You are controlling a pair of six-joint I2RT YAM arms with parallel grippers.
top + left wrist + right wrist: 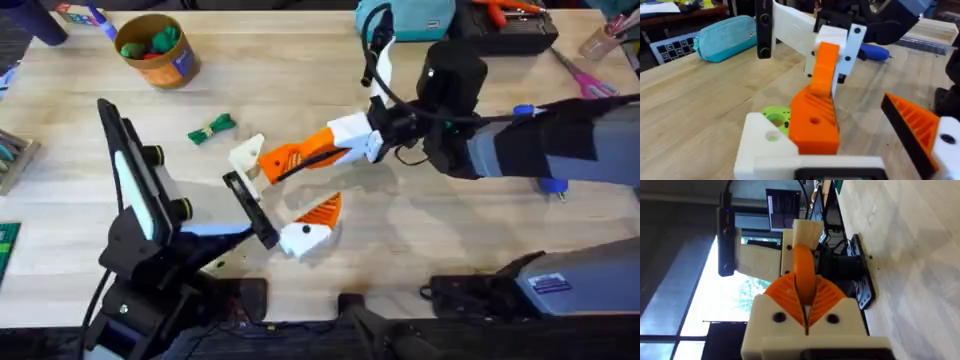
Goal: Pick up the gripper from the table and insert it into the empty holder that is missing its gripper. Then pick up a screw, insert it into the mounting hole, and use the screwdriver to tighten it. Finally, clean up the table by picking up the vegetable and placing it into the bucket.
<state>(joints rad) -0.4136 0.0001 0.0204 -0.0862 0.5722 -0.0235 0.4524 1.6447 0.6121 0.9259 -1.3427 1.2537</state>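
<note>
You can see where the gripper (247, 157) meets the holder (251, 208): the right claw (268, 163) does not cover the seam in the overhead view. From the right wrist the gripper (799, 242) sits behind the orange pads (804, 275), so its hole is hidden from you. In the left wrist view the holder (763, 27) is cut off by the picture's edge. The bucket (157, 48) holds red and green items too small to tell apart. The left arm's base blurs dark over the desk (300, 80).
</note>
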